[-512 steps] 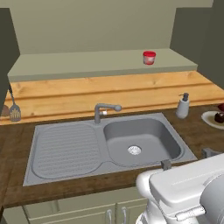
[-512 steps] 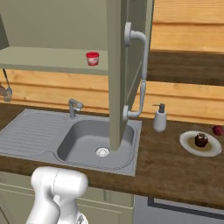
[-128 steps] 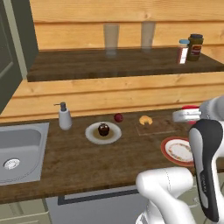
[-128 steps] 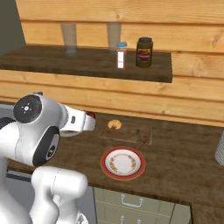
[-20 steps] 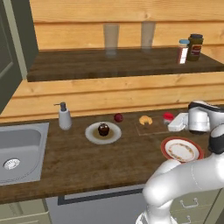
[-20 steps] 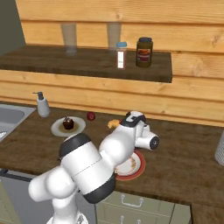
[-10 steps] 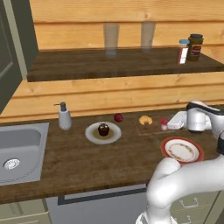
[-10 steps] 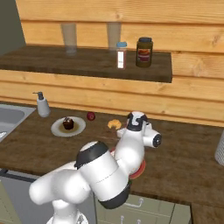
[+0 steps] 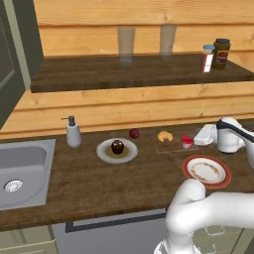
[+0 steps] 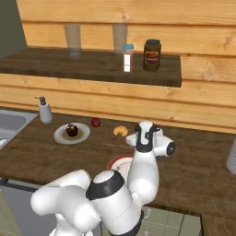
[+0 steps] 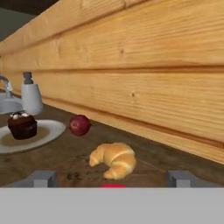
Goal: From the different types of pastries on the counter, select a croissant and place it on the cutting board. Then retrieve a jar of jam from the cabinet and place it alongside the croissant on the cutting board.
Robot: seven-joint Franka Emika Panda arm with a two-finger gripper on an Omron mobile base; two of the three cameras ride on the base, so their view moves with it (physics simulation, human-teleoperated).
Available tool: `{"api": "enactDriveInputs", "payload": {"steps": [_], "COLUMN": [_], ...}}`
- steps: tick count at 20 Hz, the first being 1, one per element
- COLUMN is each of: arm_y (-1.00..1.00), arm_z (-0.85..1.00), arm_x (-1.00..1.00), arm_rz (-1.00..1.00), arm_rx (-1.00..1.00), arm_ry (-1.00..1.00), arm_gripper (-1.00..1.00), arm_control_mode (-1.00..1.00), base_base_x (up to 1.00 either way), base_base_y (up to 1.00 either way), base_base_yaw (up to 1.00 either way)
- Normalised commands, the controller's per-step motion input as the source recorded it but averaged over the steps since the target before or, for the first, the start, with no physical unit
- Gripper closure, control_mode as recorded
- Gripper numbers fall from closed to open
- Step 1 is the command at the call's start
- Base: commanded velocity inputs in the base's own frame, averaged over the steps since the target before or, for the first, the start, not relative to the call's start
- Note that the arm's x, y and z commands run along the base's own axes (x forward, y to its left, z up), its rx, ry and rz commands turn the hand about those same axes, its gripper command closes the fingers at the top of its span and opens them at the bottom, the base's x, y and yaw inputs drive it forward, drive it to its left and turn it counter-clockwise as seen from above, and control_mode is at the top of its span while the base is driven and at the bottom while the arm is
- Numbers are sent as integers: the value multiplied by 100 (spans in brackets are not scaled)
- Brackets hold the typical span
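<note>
Your gripper (image 11: pixel 112 178) stands spread wide. In the hand view one finger tip (image 11: pixel 40 178) sits near 7 o'clock and the other near 5, with a broad gap between them. Nothing is clamped; neither tip touches anything you can make out.

Between the tips, at 6 o'clock, you see the red lid of the jam jar (image 11: pixel 112 186), just a sliver at the lower edge. Whether the tips brush the jar, you cannot tell. In the left base view the jar (image 9: pixel 187 141) stands upright just off the white hand, at its 9 o'clock, on the cutting board (image 9: pixel 173 144).

The croissant (image 11: pixel 114 159) lies past the jar, at 12 o'clock from the gap, well clear of both tips. It is golden, crescent-shaped, ridged, resting flat on the dark board. In the left base view the croissant (image 9: pixel 165 136) is at 10 o'clock from the jar, close beside it but apart.

Farther on, at 10 o'clock in the hand view: a small red fruit (image 11: pixel 79 125), then a plate (image 11: pixel 48 131) bearing a chocolate cupcake (image 11: pixel 22 125), then a soap dispenser (image 11: pixel 31 97). A red-rimmed plate (image 9: pixel 206 171) lies at 5 o'clock from the jar in the left base view.
</note>
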Motion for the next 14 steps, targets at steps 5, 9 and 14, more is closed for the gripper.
{"api": "enactDriveInputs", "payload": {"steps": [5, 9, 14], "arm_y": [13, 69, 82], "arm_z": [5, 32, 0], "arm_x": [-94, -60, -97], "arm_rz": [-3, -19, -14], "arm_rx": [0, -1, 0], "arm_ry": [-10, -7, 4], "arm_gripper": [-100, -100, -100], "arm_control_mode": [-100, -100, -100], "base_base_x": [0, 0, 0], "base_base_y": [0, 0, 0], "base_base_yaw": [0, 0, 0]}}
